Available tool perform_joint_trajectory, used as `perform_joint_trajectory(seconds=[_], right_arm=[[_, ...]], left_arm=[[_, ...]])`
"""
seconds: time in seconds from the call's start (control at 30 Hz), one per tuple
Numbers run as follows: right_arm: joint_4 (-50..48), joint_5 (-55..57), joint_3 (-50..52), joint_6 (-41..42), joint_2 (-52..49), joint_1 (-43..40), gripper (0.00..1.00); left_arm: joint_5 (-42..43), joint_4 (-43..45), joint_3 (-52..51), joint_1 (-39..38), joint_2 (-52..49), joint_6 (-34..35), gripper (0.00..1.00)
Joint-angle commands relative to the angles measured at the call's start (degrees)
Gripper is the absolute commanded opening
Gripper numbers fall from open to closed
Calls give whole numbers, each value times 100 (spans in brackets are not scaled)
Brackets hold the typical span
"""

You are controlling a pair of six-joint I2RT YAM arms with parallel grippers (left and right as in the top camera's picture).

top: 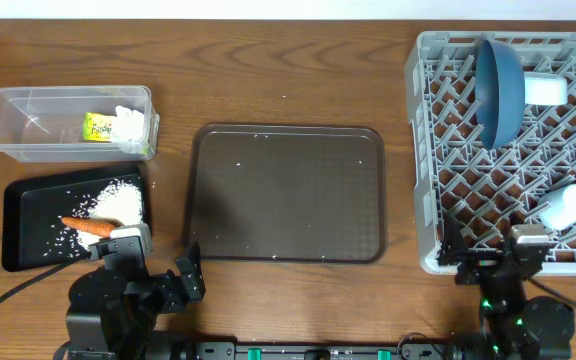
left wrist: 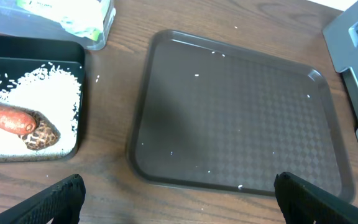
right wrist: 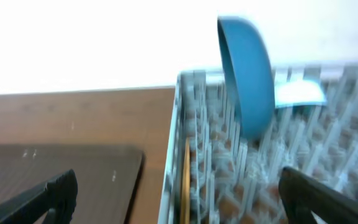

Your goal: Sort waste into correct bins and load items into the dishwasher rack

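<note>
Left jaws: standing wide open, gripping nothing; both fingertips [left wrist: 55, 200] are showing at the bottom corners of the wrist view, hovering over bare desk [top: 268, 60].
- Just ahead and to the left of them, the flat black tray [top: 26, 205] is sitting with loose white rice [left wrist: 50, 93] heaped in it.
- The orange carrot [left wrist: 5, 117] is lying across the rice, with the brownish food scrap [left wrist: 40, 135] touching its tip.
- Straight ahead, the brown serving tray [left wrist: 235, 112] is carrying only a few stray grains.
- Beyond the black tray, the clear tub [top: 23, 112] is holding the yellow-green wrapper [top: 98, 127] and crumpled white paper [top: 133, 122].

Right jaws: also spread fully, holding nothing; fingertips [right wrist: 45, 198] are hanging at the near edge of the grey rack [top: 420, 150].
- Inside the rack, the white-pink cup [top: 568, 207] is lying near them.
- The dark blue plate-bowl [right wrist: 247, 74] is standing on edge toward the far side, with a white cup just beside it.
- Thin wooden chopsticks [right wrist: 186, 180], blurred, are lying along the rack's left wall.
</note>
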State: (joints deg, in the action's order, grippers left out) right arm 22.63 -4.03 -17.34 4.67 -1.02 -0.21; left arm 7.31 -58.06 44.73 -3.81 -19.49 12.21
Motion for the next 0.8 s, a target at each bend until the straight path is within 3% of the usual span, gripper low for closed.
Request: perform_joint_trajectory(seconds=[0.0, 0.23, 0.3, 0.77], right_arm=[[-752, 101, 503, -632, 72, -26, 99], [-2269, 468, 1700, -741, 72, -26, 99], [-1823, 442, 1703, -662, 74, -20, 99], [-1840, 420, 1705, -664, 72, -20, 99]], left_arm=[[-46, 9, 11, 26, 13, 55, 98], [-46, 9, 11, 26, 13, 57, 98], [-46, 9, 11, 26, 13, 55, 98], [-46, 9, 11, 26, 13, 55, 98]])
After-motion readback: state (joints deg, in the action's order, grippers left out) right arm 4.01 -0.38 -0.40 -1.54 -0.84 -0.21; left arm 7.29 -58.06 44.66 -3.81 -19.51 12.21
